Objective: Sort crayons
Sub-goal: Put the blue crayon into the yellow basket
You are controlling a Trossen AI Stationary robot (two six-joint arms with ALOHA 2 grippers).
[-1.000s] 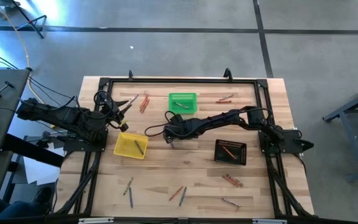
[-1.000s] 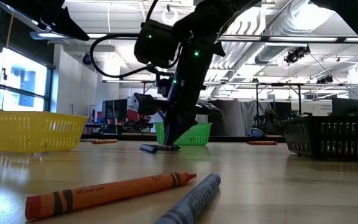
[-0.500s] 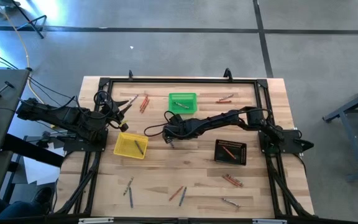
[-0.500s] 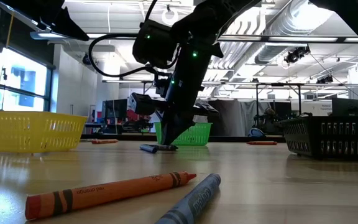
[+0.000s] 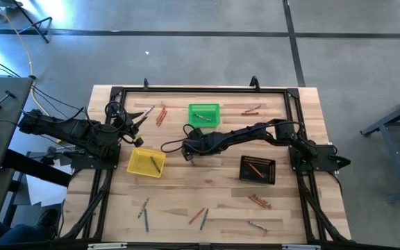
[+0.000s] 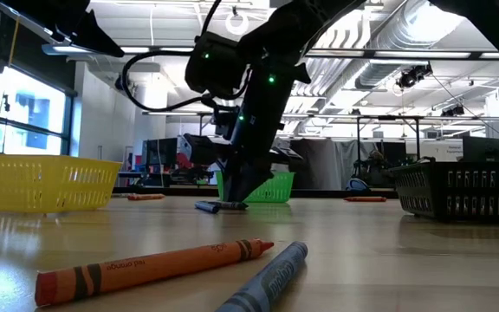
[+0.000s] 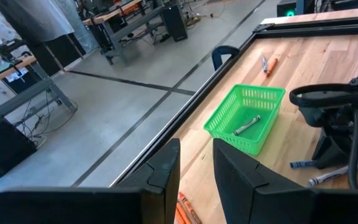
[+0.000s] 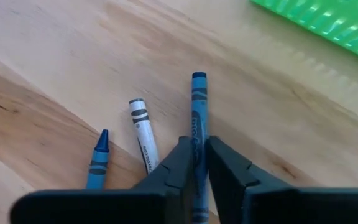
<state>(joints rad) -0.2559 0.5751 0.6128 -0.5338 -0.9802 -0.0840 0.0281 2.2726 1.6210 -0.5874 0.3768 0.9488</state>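
Crayons lie scattered over the wooden table [image 5: 283, 222]. In the right wrist view, the right gripper [image 8: 194, 160] straddles a blue wax crayon [image 8: 198, 118], fingers pinching it loosely, probably for lifting. A white crayon [image 8: 143, 135] lies beside. Farther off, the left gripper [image 7: 196, 171] waits, fingers slightly parted.

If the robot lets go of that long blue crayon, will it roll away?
Probably a little. The blue crayon looks round and smooth, lying flat on the bare wooden table, so a nudge could roll it sideways. It seems stiff and light. The right hand straddles it, which may block rolling.
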